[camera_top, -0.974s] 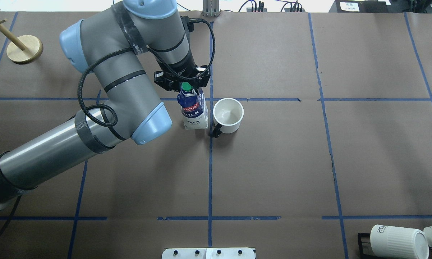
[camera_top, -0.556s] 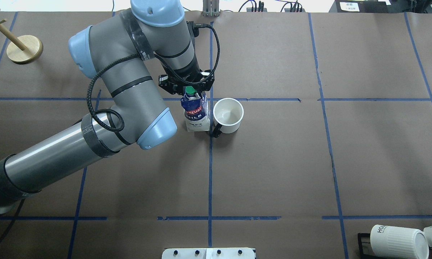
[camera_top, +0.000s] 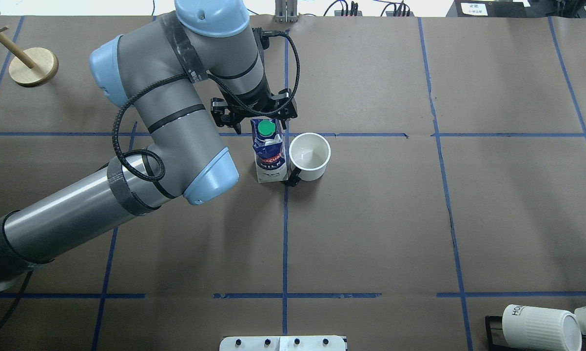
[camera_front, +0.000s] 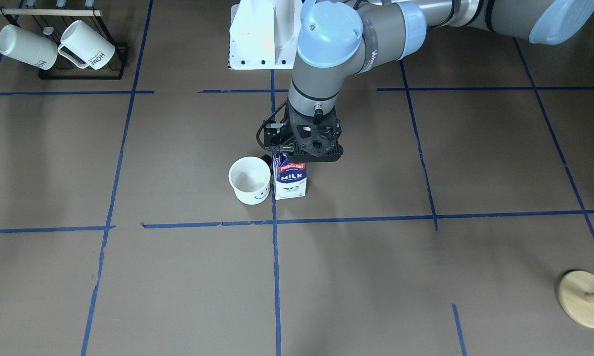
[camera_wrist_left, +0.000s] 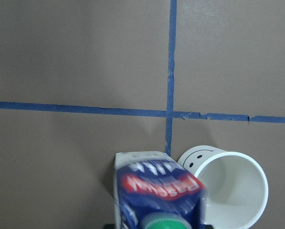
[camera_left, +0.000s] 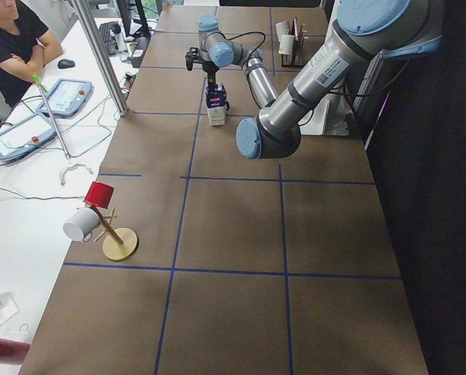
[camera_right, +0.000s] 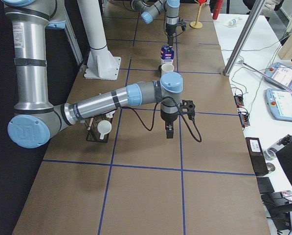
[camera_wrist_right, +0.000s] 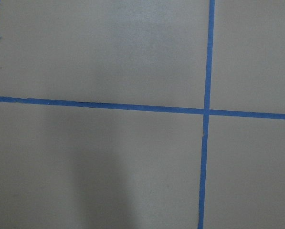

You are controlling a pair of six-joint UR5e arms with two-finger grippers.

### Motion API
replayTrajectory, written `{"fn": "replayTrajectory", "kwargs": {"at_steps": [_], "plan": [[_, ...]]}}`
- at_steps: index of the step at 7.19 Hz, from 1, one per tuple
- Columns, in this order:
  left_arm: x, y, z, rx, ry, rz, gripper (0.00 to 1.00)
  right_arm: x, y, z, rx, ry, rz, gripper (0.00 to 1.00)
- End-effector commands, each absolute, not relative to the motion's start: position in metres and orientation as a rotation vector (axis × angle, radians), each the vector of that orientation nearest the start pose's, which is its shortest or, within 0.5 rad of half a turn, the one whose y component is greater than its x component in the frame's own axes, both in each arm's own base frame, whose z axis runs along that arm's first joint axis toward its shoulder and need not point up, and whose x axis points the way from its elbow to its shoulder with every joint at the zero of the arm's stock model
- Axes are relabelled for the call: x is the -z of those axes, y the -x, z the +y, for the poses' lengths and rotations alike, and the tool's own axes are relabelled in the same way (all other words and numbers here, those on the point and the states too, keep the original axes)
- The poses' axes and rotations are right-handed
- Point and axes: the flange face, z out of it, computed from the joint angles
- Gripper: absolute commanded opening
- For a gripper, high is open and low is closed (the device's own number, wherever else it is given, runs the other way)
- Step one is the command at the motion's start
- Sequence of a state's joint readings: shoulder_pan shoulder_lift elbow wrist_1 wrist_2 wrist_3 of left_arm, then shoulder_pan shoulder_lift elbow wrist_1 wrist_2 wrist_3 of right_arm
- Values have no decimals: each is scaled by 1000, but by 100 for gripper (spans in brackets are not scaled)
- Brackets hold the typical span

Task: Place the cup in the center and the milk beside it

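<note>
The white smiley cup stands upright just right of the blue tape cross in the center, its black handle toward the robot. The milk carton stands upright on the board right beside it, almost touching; its green cap is uncovered. Both also show in the front view, the cup and the milk, and in the left wrist view. My left gripper is open and empty, just above and behind the carton's top. My right gripper hangs over bare board far from both; I cannot tell whether it is open.
A black rack with two ribbed HOME mugs stands at the near right corner. A wooden stand is at the far left. The white robot base plate sits at the near edge.
My left gripper carried the milk a little right toward the cup, then opened and let go. It has drawn back slightly from the carton, so the green cap now shows fully.
</note>
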State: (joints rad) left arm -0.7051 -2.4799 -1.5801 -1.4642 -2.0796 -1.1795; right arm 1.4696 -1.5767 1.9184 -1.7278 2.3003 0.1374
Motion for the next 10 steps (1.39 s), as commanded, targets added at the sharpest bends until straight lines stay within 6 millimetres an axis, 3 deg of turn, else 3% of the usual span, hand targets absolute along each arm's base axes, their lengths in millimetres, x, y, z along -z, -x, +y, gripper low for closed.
{"fn": "replayTrajectory", "kwargs": {"at_steps": [1,2,3,4,5,7,8,9,10], "plan": [[-92,-459,-522,113,3,916,100,-510,-18,-484,36,-92,-742,100],[-89,-432,-529,139,0,897,100,-511,-18,-484,37,-91,-739,100],[-101,-414,-528,148,6,869,100,-512,-19,-483,37,-90,-736,100],[-122,-380,-529,83,-24,839,100,-513,-19,-483,46,-92,-735,100],[-156,-319,-537,39,-30,847,100,-521,-27,-485,50,-93,-732,100],[-246,-214,-533,-47,-83,817,100,-532,-34,-485,66,-90,-733,100],[-303,-167,-522,-76,-83,779,100,-540,-37,-485,54,-76,-735,100],[-350,-110,-521,-115,-89,777,100,-556,-50,-484,56,-69,-731,100],[-399,-52,-515,-164,-99,776,100,-586,-62,-469,81,-46,-731,100]]}}
